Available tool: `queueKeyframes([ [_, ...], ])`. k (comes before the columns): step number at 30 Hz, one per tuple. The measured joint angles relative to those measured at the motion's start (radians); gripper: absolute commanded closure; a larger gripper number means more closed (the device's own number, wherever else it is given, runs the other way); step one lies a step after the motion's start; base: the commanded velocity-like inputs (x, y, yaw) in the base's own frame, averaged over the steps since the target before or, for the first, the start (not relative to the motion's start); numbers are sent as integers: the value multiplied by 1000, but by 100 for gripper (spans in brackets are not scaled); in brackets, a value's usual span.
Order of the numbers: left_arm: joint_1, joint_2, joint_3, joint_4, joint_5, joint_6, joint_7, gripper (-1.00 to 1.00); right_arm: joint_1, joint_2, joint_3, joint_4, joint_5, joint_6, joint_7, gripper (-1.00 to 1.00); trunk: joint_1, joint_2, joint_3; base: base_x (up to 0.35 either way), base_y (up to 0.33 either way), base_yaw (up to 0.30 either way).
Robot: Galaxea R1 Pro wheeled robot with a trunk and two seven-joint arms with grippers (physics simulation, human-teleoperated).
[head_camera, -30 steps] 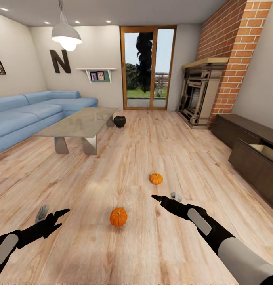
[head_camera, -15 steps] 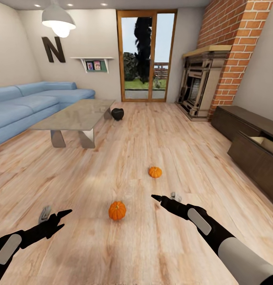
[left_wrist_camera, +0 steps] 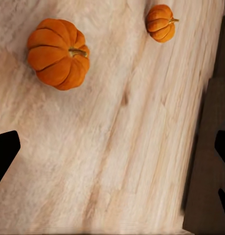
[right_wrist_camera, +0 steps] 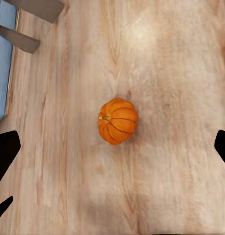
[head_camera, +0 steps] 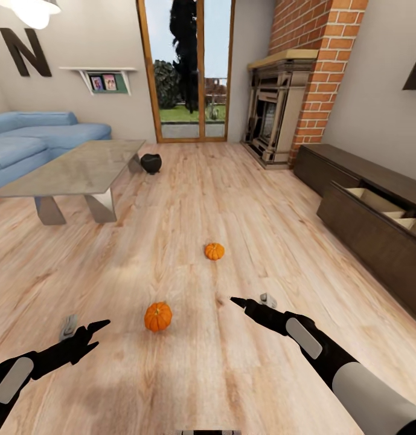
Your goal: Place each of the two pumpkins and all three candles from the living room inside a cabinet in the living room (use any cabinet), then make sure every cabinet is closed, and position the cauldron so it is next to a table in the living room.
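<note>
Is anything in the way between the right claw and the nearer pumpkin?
No. Only bare wood floor lies between the right gripper and the nearer pumpkin. The gripper is open and empty.

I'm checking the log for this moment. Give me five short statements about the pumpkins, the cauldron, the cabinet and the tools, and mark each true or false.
1. Both pumpkins, the near pumpkin and the far pumpkin, lie on the wooden floor. True.
2. The left tool holds a pumpkin. False: it is open and holds nothing.
3. The cauldron stands on the floor beside the coffee table. True.
4. Every drawer of the dark cabinet is shut. False: one drawer is pulled out, showing its pale inside.
5. The right tool is shut on the far pumpkin. False: it is open, holds nothing, and that pumpkin lies on the floor apart from it.
</note>
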Motion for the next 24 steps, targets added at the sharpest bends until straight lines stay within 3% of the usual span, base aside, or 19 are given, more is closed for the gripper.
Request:
queueKeyframes([
  [7, 0, -1, 0, 0, 0, 0, 0, -100, 0, 0, 0, 0, 0, 0, 0, -100, 3, -2, -27, 0, 0, -215],
  [24, 0, -2, 0, -2, 1, 0, -1, -100, 0, 0, 0, 0, 0, 0, 0, -100, 11, -6, -93, 0, 0, -11],
])
